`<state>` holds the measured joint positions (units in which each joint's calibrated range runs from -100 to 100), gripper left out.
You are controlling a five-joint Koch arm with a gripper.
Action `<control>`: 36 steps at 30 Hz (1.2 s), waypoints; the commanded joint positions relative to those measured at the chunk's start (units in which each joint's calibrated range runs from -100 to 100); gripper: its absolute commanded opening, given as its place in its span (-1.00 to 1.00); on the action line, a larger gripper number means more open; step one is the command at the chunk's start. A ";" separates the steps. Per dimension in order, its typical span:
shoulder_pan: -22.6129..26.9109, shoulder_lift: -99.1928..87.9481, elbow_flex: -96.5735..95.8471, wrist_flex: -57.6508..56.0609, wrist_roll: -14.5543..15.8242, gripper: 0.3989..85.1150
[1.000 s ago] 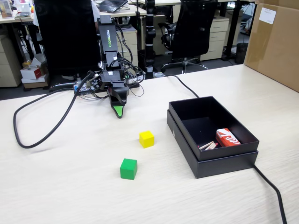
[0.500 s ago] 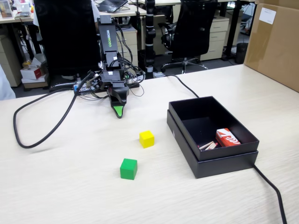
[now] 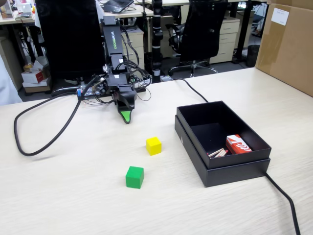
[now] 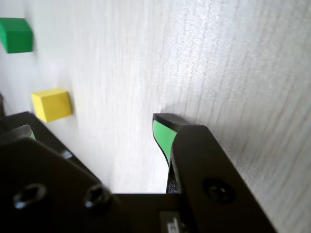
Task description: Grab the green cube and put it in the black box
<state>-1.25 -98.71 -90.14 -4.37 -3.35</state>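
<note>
The green cube (image 3: 134, 176) rests on the pale wooden table near the front, left of the black box (image 3: 234, 174). In the wrist view the green cube (image 4: 16, 35) shows at the top left corner. My gripper (image 3: 126, 116) hangs low over the table at the back, well behind both cubes, its green-lined tip pointing down. The wrist view shows the gripper (image 4: 95, 130) open, its jaws wide apart with only bare table between them. The black box stands open at the right.
A yellow cube (image 3: 153, 145) (image 4: 51, 104) lies between the gripper and the green cube. The box holds a red packet (image 3: 238, 144) and some wooden sticks (image 3: 218, 152). A black cable (image 3: 39, 142) loops at the left; another cable (image 3: 283, 196) runs from the box. A brown carton (image 3: 288, 44) stands far right.
</note>
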 commanded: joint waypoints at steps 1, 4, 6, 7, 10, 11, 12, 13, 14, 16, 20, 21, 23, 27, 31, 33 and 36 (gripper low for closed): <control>-0.05 0.89 9.18 -13.38 1.81 0.11; 0.05 6.74 20.51 -24.01 3.47 0.11; 0.05 11.90 27.86 -28.41 4.10 0.11; 0.00 15.00 31.85 -30.66 4.30 0.11; -0.49 26.13 45.35 -38.69 4.88 0.11; -0.73 30.72 49.98 -40.68 5.27 0.11; -0.83 35.31 54.96 -42.23 5.47 0.11; -1.03 40.24 59.86 -43.53 5.62 0.11; -1.22 45.52 65.03 -44.83 5.96 0.11; -1.37 55.73 75.18 -46.55 6.45 0.11; -1.66 73.63 93.95 -51.48 7.37 0.10; -1.76 77.65 98.57 -52.69 7.52 0.10; -2.10 87.06 108.55 -53.98 8.16 0.09; -2.64 97.27 118.16 -53.98 8.69 0.05; -2.98 108.17 126.41 -53.98 9.96 0.05; -3.03 110.93 128.22 -53.90 10.40 0.05; -3.03 115.86 132.30 -53.90 11.28 0.05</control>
<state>-4.27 17.15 36.83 -58.27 7.30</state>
